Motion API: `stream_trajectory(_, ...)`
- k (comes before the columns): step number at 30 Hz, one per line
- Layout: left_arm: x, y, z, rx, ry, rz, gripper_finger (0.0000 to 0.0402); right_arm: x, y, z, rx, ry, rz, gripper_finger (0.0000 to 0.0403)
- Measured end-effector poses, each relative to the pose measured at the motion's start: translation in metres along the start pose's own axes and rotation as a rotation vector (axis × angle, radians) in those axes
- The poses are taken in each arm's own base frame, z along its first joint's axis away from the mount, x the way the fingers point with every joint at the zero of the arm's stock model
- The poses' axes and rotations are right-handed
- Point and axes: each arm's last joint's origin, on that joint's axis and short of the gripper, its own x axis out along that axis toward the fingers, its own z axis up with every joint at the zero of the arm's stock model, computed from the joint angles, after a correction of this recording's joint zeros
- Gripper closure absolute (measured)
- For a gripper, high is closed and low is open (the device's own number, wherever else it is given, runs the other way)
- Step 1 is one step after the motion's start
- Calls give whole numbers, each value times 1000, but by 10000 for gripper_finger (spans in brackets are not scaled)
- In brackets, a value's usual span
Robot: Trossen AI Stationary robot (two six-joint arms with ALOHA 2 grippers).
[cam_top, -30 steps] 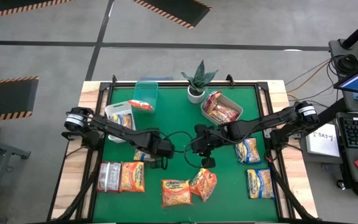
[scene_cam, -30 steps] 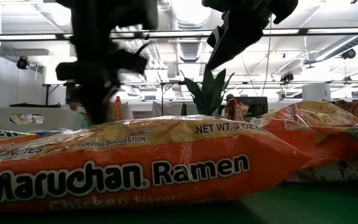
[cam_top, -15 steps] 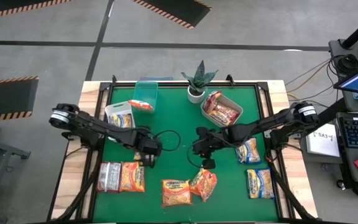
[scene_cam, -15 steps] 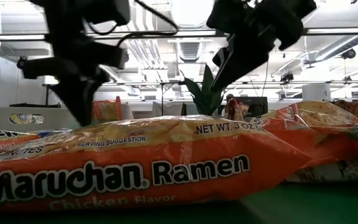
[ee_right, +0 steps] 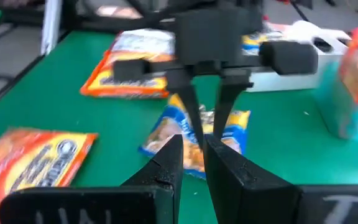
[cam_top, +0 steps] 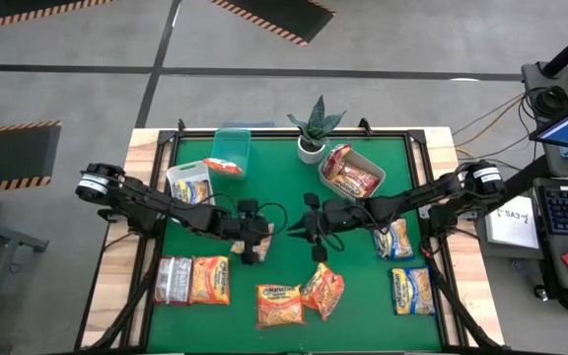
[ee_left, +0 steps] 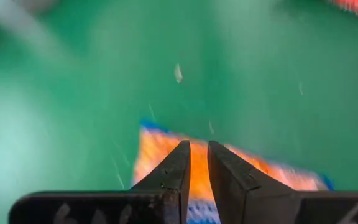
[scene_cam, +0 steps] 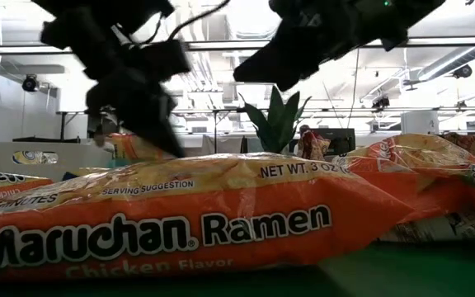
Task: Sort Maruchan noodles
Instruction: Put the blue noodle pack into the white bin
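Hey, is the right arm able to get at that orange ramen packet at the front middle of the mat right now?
Probably yes. The right gripper hangs over mid-mat, and the orange packet lies flat near the front edge with nothing on top. The left gripper, shut on a yellow-and-blue packet, is beside that path, not across it.

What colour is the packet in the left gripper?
Orange with blue edges, clearest in the right wrist view.

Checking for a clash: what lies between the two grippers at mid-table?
In the high view, only bare green mat separates the left gripper, shut on a blue-edged noodle packet, from the right gripper.
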Motion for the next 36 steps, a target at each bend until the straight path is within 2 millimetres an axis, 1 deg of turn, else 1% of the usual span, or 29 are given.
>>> stream_trajectory(3, -4, 1, 11, 65, -6, 37, 364, 0, -11, 0, 114, -5, -43, 349)
stream_trajectory(7, -17, 4, 18, 91, 50, 41, 364, -1, -25, -5, 369, 15, -120, 349)
stream_trajectory(9, -24, 4, 18, 93, 92, 31, 364, -2, -30, -8, 466, 29, -140, 349)
stream_trajectory(12, -34, 2, 15, 69, 138, -40, 364, -2, -35, -10, 543, 41, -159, 348)
stream_trajectory(14, -38, 1, 12, 34, 159, -94, 364, -2, -36, -10, 588, 35, -161, 346)
stream_trajectory(16, -41, -1, 8, -8, 172, -146, 364, -2, -37, -10, 619, 31, -161, 334)
stream_trajectory(19, -40, -7, 1, -51, 207, -197, 364, -2, -37, -10, 676, 25, -162, 302)
stream_trajectory(23, -40, -18, -12, -74, 244, -210, 364, -2, -37, -10, 789, 12, -189, 252)
stream_trajectory(27, -43, -27, -20, -111, 280, -216, 364, -2, -38, -11, 827, 8, -194, 218)
stream_trajectory(32, -52, -31, -23, -134, 292, -221, 364, -2, -38, -10, 788, 7, -194, 201)
stream_trajectory(36, -55, -30, -28, -154, 304, -211, 364, -1, -40, -11, 831, 7, -200, 200)
